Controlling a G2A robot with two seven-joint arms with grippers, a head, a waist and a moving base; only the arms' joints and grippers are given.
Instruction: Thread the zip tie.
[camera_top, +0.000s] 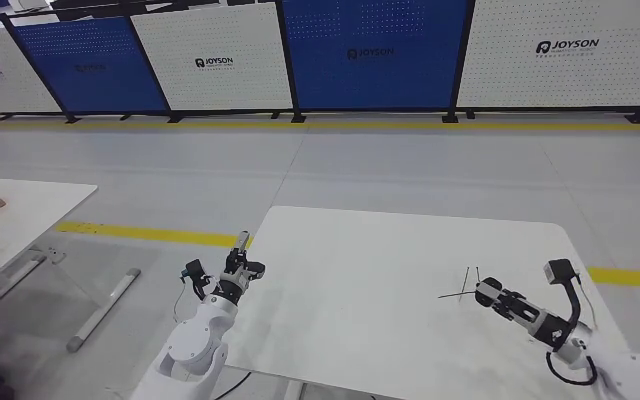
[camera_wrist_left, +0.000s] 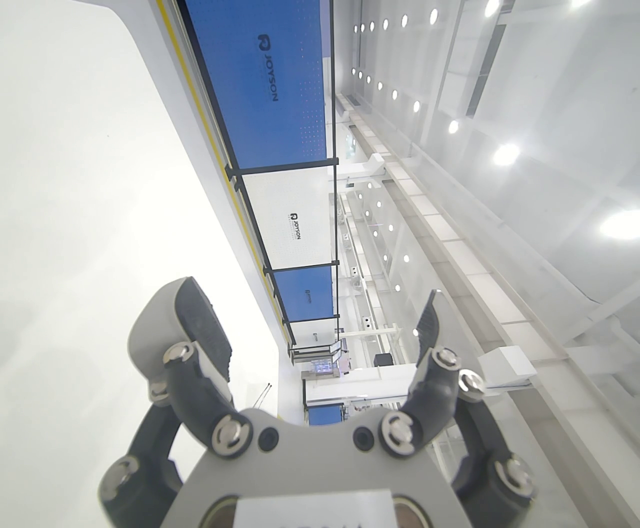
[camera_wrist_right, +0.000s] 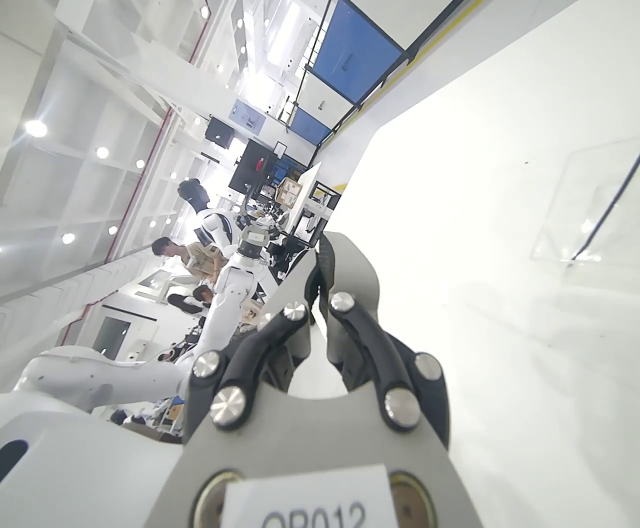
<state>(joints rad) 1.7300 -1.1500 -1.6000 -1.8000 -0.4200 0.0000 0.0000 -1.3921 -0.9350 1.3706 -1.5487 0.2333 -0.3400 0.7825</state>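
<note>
A thin black zip tie (camera_top: 456, 294) sticks out from my right gripper over the white table (camera_top: 380, 300) near its right side, with two short black strands (camera_top: 472, 275) sticking up just behind it. My right gripper (camera_top: 483, 291) holds the tie's near end; its fingers (camera_wrist_right: 320, 272) are shut on it. In the right wrist view a black strand lies across a clear plastic piece (camera_wrist_right: 560, 210), apart from the gripper. My left gripper (camera_top: 241, 245) stands at the table's left edge, open and empty (camera_wrist_left: 320, 320), far from the tie (camera_wrist_left: 265, 392).
The white tabletop between the two arms is bare. Blue and white pegboard partitions (camera_top: 300, 55) stand behind a yellow floor line beyond the table. Another white table (camera_top: 40, 205) sits off to the left.
</note>
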